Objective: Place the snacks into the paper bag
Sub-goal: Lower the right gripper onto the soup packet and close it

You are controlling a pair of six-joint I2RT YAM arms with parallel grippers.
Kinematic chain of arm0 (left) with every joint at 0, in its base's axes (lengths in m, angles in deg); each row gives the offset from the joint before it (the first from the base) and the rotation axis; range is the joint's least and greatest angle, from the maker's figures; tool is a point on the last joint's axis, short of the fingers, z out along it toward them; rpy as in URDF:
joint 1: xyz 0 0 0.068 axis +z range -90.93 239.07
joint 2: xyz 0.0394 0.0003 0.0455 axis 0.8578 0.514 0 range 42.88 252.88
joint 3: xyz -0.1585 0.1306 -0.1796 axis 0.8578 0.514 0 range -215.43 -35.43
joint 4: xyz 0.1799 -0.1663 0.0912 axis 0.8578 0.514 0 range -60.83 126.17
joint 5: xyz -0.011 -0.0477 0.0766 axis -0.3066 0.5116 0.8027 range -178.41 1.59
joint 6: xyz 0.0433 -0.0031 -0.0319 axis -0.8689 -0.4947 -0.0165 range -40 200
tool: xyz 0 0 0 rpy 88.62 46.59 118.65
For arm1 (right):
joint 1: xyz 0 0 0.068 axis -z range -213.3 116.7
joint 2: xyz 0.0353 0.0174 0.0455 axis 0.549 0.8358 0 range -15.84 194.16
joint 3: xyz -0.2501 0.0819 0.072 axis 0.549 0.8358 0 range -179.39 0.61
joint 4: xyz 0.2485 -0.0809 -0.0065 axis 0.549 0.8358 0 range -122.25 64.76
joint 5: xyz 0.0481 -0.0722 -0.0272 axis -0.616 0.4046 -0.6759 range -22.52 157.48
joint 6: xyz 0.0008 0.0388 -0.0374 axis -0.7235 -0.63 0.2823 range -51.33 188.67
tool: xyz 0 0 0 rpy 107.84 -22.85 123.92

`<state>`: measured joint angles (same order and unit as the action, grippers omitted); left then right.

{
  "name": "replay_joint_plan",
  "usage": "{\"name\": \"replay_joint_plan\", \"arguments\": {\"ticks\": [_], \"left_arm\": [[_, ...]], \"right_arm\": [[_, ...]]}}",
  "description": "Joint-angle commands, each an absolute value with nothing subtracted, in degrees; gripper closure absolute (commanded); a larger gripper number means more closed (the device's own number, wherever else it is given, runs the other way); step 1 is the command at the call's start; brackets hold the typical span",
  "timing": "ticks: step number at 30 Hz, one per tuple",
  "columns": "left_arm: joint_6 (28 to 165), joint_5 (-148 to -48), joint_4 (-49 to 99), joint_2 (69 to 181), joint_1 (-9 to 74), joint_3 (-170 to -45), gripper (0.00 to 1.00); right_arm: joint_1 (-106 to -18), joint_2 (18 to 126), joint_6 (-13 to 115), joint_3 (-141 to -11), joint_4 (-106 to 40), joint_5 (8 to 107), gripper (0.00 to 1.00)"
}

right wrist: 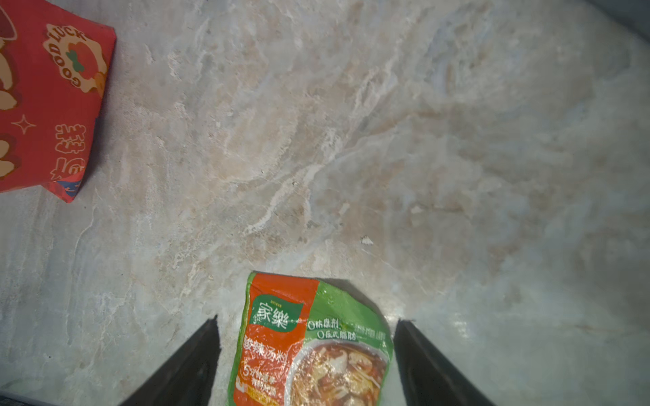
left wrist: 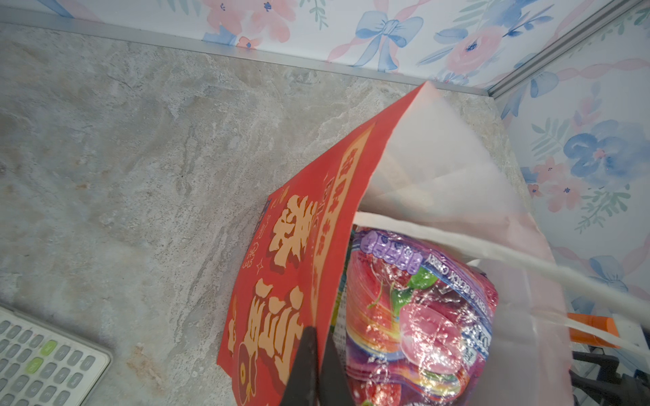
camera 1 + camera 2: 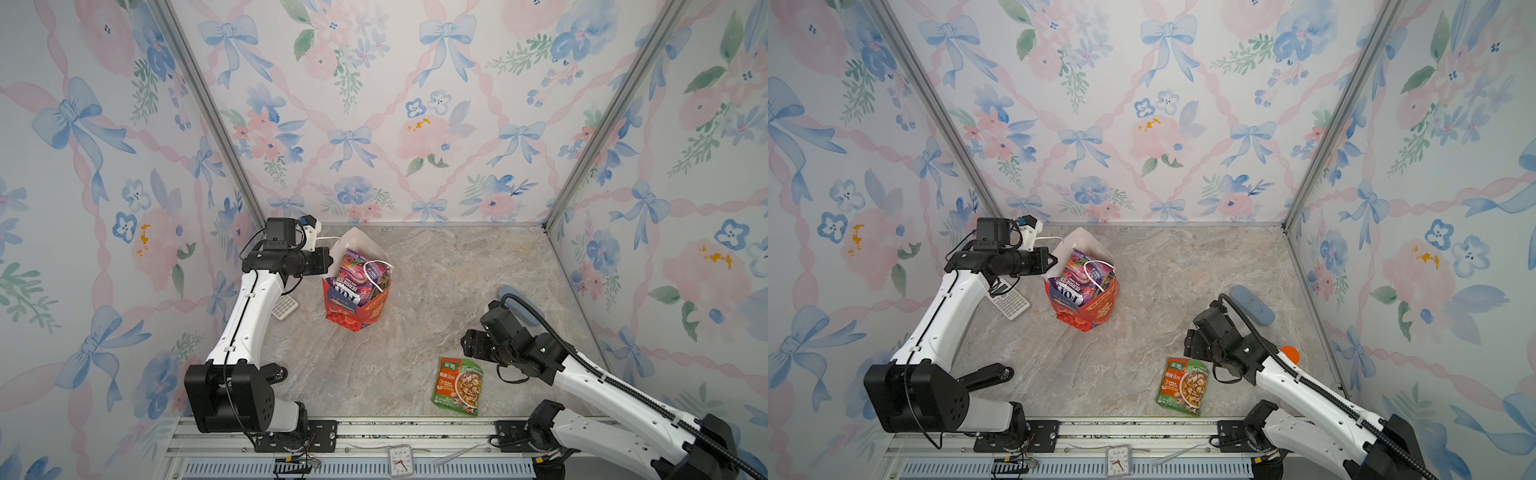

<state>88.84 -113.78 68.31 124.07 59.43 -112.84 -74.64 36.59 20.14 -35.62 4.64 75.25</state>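
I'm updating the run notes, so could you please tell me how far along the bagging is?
Done: several packets already sit in the paper bag. In hand: the left gripper pinches the bag's wall; the right gripper, open, is not yet around the green packet on the table. Left: grasp it and bag it.

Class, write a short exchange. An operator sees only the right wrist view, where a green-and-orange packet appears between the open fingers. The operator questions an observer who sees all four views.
Operator: I can see just one corner of the paper bag. Is anything holding it?
Observer: Yes. The left gripper is shut on the red wall of the paper bag, close to the rim.
Operator: Is there anything inside it?
Observer: Yes. In both top views, purple packets show in its open mouth.
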Motion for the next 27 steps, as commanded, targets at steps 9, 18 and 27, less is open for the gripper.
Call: {"name": "replay_joint_plan", "arguments": {"ticks": [9, 18, 27], "left_arm": [[88.96, -114.51, 68.46, 124.42, 59.79, -112.71, 1.00], [88.97, -114.46, 68.46, 124.27, 59.73, -112.60, 1.00], [89.08, -114.43, 68.46, 124.03, 59.77, -112.54, 1.00]], "right_arm": [[-82.53, 26.77, -0.71, -23.12, 7.68, 70.05, 0.32], [-84.01, 28.29, -3.00, -19.76, 4.03, 68.21, 0.32], [-84.72, 30.29, -6.11, -15.75, -4.23, 67.15, 0.43]]}}
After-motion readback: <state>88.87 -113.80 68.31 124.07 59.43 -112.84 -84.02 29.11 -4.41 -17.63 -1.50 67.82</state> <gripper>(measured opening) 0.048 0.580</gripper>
